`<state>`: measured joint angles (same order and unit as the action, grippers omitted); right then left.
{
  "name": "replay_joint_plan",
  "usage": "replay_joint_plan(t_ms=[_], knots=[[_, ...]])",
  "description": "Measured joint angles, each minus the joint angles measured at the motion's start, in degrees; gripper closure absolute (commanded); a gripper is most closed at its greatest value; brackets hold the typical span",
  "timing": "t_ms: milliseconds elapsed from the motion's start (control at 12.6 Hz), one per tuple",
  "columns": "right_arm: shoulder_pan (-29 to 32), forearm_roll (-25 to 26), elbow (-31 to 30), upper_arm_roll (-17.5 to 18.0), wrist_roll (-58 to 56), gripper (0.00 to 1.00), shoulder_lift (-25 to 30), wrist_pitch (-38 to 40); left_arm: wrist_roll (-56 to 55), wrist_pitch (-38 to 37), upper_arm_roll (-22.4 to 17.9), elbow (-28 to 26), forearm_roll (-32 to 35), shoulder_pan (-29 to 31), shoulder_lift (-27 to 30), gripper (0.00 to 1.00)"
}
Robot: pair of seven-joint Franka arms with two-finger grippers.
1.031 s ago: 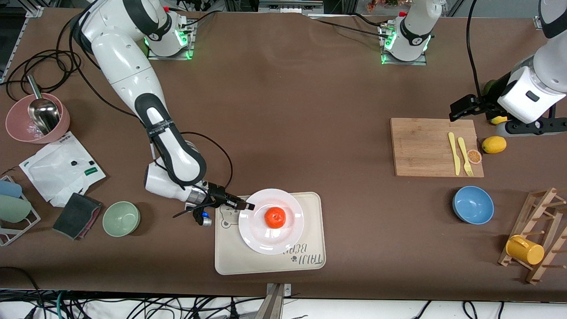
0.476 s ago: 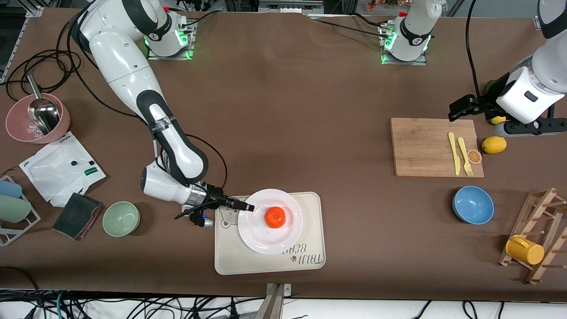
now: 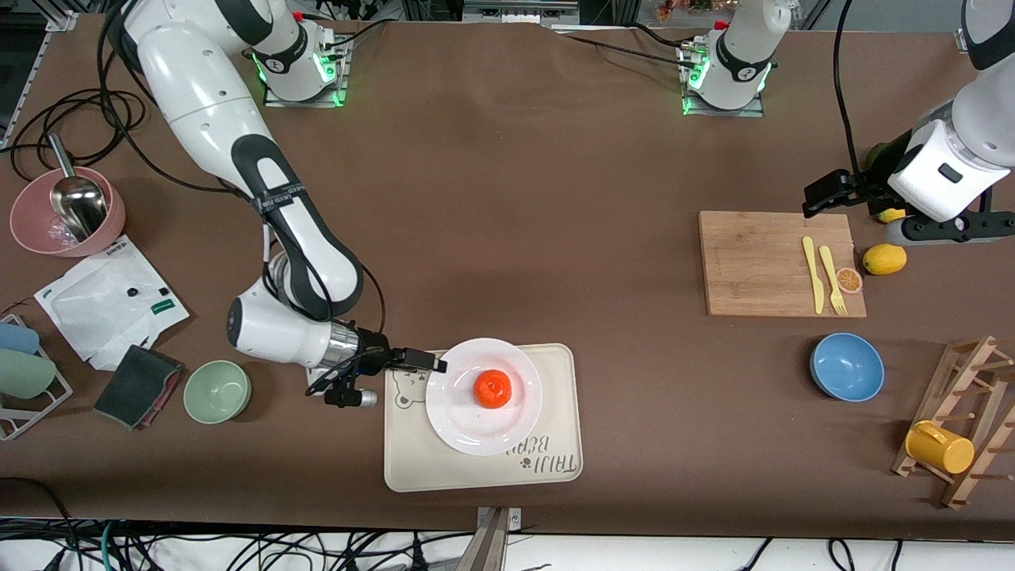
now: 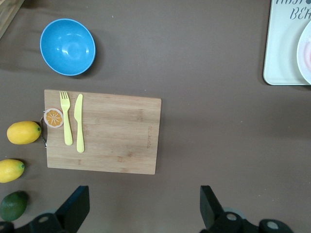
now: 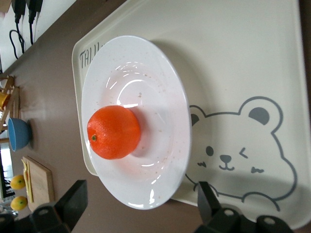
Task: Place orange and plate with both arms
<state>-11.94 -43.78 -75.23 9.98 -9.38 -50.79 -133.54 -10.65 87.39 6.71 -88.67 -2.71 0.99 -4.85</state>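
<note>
White plate bears the orange – both jaws gape; right wrist view shows the tray's bear

The cream tray bears dark lettering, seen upside down, that reads "TAIJI BEAR".

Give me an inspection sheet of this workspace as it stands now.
Surface: brown table, bear-printed tray at the front edge.
Job's things: orange sits on the plate; plate rests on the tray.
Clutter: cutting board with yellow knife, fork and an orange slice; lemons; blue bowl; green bowl; pink bowl holding a scoop; yellow mug on a wooden rack.
Grippers: right hand open, at the plate's rim; left hand open, waiting above the cutting board's edge.
Cables: black loops near the right arm's base.
Surroundings: cable tangle below the table's front edge.
</note>
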Motion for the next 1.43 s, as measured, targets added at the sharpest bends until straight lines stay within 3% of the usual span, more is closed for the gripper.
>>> replay_joint_plan(t_ms=[238, 634, 1110, 1427], knots=[[0.11, 8.73, -2.49, -2.33, 0.03, 0.00, 6.41, 6.78, 0.00, 0.01, -0.01, 0.00, 0.00, 0.00, -0.02, 0.00], [0.28, 20.85, -14.18, -7.58, 0.08, 0.00, 24.01, 20.85, 0.00, 0.03, -0.03, 0.00, 0.00, 0.01, -0.05, 0.00], [0.59, 30.40, -16.80, -13.84, 0.30, 0.00, 37.34, 36.93, -0.05, 0.03, -0.05, 0.00, 0.00, 0.02, -0.06, 0.00], [0.53, 41.19, -16.81, -13.89, 5.55, 0.00, 43.63, 41.48, -0.07, 0.03, -0.06, 0.00, 0.00, 0.03, -0.07, 0.00]])
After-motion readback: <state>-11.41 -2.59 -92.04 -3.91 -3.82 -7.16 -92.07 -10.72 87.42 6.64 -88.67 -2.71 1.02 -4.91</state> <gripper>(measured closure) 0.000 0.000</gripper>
